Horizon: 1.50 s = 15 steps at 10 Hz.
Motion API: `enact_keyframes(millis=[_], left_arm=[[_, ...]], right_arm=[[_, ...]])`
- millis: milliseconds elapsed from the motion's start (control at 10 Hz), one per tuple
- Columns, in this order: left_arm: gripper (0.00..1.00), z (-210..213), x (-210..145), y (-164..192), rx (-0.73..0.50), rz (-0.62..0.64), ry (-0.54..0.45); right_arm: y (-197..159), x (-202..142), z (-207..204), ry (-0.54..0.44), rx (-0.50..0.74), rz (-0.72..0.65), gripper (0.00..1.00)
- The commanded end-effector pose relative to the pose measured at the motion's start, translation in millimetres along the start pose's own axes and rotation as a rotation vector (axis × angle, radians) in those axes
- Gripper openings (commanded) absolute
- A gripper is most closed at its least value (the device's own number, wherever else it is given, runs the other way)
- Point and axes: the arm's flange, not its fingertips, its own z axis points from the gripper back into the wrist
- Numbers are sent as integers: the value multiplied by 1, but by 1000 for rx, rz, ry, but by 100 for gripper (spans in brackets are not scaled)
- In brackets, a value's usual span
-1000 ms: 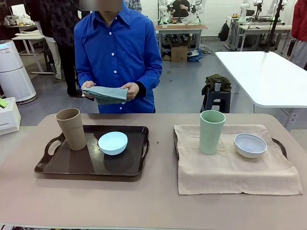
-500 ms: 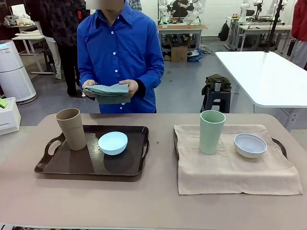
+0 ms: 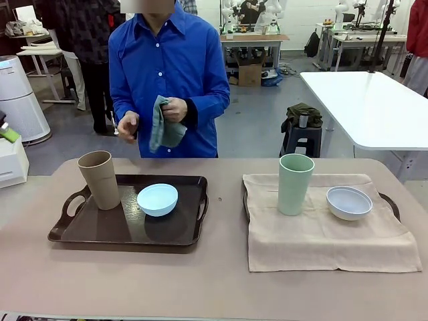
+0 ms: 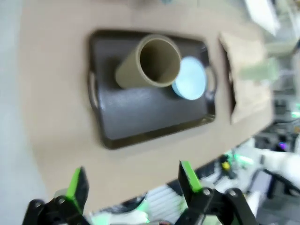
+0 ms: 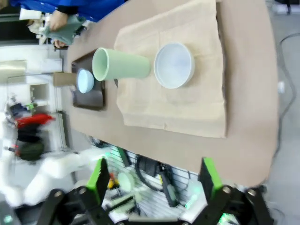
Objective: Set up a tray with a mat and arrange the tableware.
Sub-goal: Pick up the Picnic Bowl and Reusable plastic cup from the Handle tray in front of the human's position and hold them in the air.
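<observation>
A dark brown tray (image 3: 127, 231) at the table's left carries a tan-brown cup (image 3: 99, 179) and a light blue bowl (image 3: 157, 199). On the right, a beige mat (image 3: 328, 234) covers a second tray and bears a pale green cup (image 3: 295, 184) and a whitish bowl (image 3: 348, 202). The person in a blue shirt holds a grey-green cloth (image 3: 164, 127) in one hand. My left gripper (image 4: 132, 180) hangs open high up, short of the tray (image 4: 140, 117) and tan cup (image 4: 150, 63). My right gripper (image 5: 153, 177) is open short of the mat (image 5: 187, 108), green cup (image 5: 122, 64) and whitish bowl (image 5: 174, 64).
Bare tabletop runs along the near edge in front of both trays. A white box (image 3: 10, 160) sits off the table's left end. Behind the person stand a white table (image 3: 374, 107), a stool (image 3: 301, 130) and a white cylinder (image 3: 17, 100).
The person held the folded cloth flat in both hands; now it hangs from one hand and the other hand has let go. Tableware and grippers are unchanged.
</observation>
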Motion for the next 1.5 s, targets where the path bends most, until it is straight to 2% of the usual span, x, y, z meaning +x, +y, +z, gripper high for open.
enact_keyframes(millis=[0, 200, 400, 500, 700, 900, 1000, 1100, 1200, 1400], left_arm=[[100, 14, 36, 6, 38, -239, 15], [100, 20, 52, -2, 67, -500, 103], [100, 24, 64, -18, -72, -773, 188], [100, 21, 69, -19, -152, -816, 163], [100, -6, 80, -16, -269, -818, 166], [100, -23, 83, -11, -316, -807, 178], [100, -26, 80, -13, -349, -795, 157], [100, -17, 70, -22, -384, -688, 137], [100, -37, 76, -13, -315, -792, 177], [100, -37, 76, -13, -315, -792, 177]], right_arm=[[57, 29, -8, 41, -148, 73, 100], [126, 46, -32, 77, -207, 161, 100], [203, 55, -70, 125, -269, 259, 100], [237, 59, -88, 138, -268, 280, 100], [294, 72, -134, 155, -259, 259, 100], [330, 90, -184, 145, -300, 191, 100], [336, 94, -199, 145, -294, 169, 100], [328, 87, -190, 231, -192, 208, 100], [332, 80, -196, 159, -269, 219, 100], [332, 80, -196, 159, -269, 219, 100]])
